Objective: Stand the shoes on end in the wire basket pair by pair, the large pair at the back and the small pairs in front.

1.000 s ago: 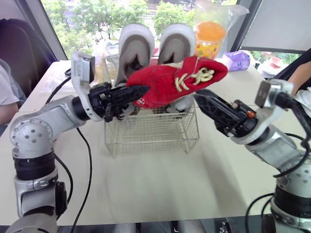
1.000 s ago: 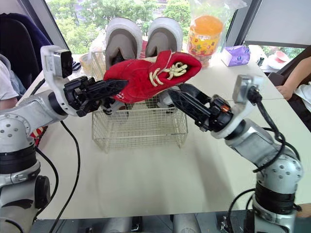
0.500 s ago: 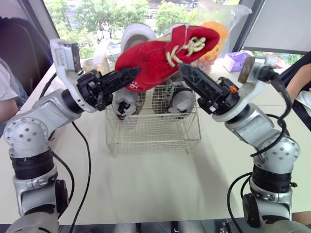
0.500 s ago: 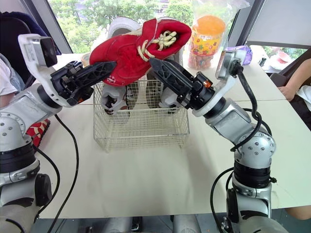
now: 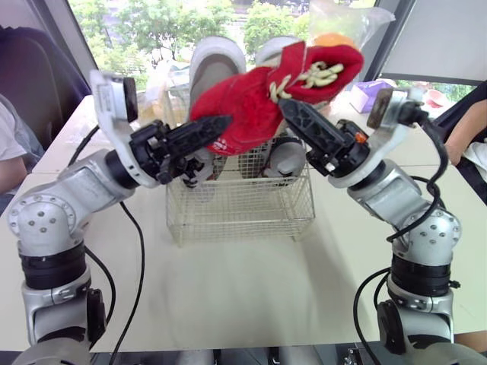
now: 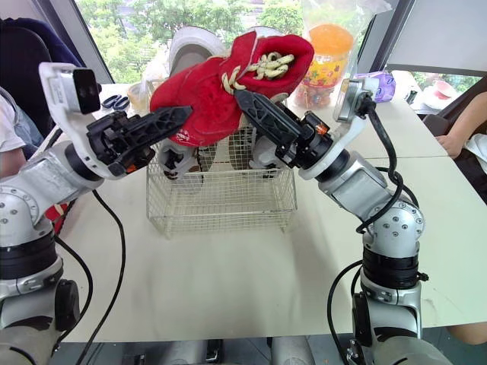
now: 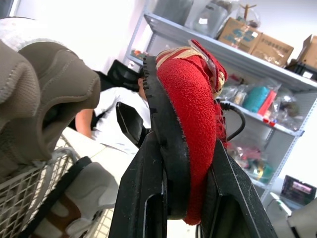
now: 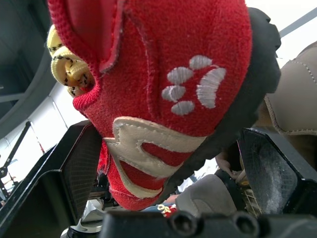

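A red shoe with yellow laces hangs above the wire basket, heel raised toward the right. My left gripper is shut on its toe end, one finger on the black sole and the other on the red side. My right gripper stands open around the shoe's middle; in the right wrist view the shoe sits between the spread fingers with a gap on the sole side. A large grey pair stands on end at the back of the basket.
Behind the basket are an orange-lidded jar in a plastic bag and a purple pack. Scissors lie at the back left. A person sits at the left, and an arm rests at the right.
The red shoe has risen a little higher above the basket, its heel tipping up. My right gripper moved up and in around the shoe's middle.
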### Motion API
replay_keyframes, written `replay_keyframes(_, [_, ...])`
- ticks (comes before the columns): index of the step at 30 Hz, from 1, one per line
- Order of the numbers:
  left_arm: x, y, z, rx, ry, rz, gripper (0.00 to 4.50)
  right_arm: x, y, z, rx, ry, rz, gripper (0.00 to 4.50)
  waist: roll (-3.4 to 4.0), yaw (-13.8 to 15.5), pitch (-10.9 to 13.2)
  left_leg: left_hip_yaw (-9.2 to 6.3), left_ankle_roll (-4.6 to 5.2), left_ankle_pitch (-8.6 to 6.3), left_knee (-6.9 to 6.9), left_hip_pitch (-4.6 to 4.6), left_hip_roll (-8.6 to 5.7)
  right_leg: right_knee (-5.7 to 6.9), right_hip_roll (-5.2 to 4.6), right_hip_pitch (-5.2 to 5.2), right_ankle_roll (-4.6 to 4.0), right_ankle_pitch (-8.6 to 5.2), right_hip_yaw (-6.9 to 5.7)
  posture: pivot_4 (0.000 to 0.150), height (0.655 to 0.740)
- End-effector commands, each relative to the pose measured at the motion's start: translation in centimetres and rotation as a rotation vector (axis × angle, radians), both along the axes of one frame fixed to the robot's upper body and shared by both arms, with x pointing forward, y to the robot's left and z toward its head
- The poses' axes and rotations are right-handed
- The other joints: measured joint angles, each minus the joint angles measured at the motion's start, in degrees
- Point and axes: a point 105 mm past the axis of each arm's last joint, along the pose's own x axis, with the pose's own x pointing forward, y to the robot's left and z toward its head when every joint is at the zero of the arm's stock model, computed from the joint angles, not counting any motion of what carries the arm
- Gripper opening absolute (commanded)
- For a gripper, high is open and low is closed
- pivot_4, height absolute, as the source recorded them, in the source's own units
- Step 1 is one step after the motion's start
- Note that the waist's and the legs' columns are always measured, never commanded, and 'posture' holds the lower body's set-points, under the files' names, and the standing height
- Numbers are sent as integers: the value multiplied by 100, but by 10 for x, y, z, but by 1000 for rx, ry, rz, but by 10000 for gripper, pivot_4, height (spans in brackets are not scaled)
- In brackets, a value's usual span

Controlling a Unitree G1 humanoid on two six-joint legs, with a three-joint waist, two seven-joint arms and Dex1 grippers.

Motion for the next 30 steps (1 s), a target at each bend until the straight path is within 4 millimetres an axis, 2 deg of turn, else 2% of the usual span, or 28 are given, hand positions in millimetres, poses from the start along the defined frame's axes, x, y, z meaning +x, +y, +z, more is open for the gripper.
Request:
replay_keyframes(1, [-20,-9,11,-6,-54,-87,2189,-1,-7,7,11,-27,-23,44378,0,-1,0,-1,0,0,0,0,0,0,0,0,0,0,0,1500,7400])
replay_keyframes(4, [-17,-12,2,20,-28,-74,2189,-10,-7,16,46,-53,12,44378,0,-3,0,-1,0,0,0,0,0,0,1,0,-2,-1,0,1500,7400])
replay_keyframes(8, [-9,-10,-10,19,33,-44,2189,-29,-6,36,95,-127,78,44378,0,-4,0,-1,0,0,-2,0,0,-1,1,0,-8,-5,0,1500,7400])
replay_keyframes(11, [-5,-8,-16,23,60,-31,2189,-34,-4,45,104,-154,96,44378,0,-7,1,0,0,0,-2,0,1,-1,1,-1,-17,-10,0,1500,7400])
replay_keyframes(15, [-4,-8,-19,28,71,-26,2189,-36,-1,51,95,-170,105,44378,0,-2,1,-1,0,0,-2,0,1,-2,1,-1,-18,-10,0,1500,7400])
replay_keyframes(18, [-5,-10,-18,27,71,-27,2189,-33,7,46,50,-159,111,44378,0,-2,1,0,0,0,-2,-1,0,-3,0,-1,-19,-10,0,1500,7400])
replay_keyframes(20, [-5,-11,-16,22,68,-21,2189,-29,13,39,18,-136,109,39430,0,-3,1,0,0,0,-2,-1,0,-4,0,-1,-19,-11,0,1500,7400])
replay_keyframes(22, [-4,-12,-14,18,63,-10,2189,-27,16,34,-6,-120,112,32333,0,-3,1,0,0,0,-2,-2,0,-4,0,-1,-19,-11,0,1500,7400])
replay_keyframes(25, [-1,-13,-10,14,72,12,2189,-24,19,27,-32,-101,111,18091,0,-3,1,0,0,0,-2,-3,1,-5,0,-2,-19,-11,0,1500,7400])
replay_keyframes(26, [-1,-13,-10,20,80,18,2189,-23,19,26,-37,-99,108,15338,0,-3,1,0,0,0,-2,-3,1,-5,0,-2,-19,-11,0,1500,7400])
replay_keyframes(28, [-1,-11,-11,32,95,23,12304,-19,19,26,-48,-91,88,11026,0,-4,1,0,0,0,-2,-3,1,-5,-1,-2,-19,-11,0,1500,7400])
replay_keyframes(30, [-4,-9,-11,50,99,19,20286,-16,17,26,-66,-87,68,10863,0,-7,1,-1,0,0,-2,-3,1,-4,0,-3,-19,-11,0,1500,7400])
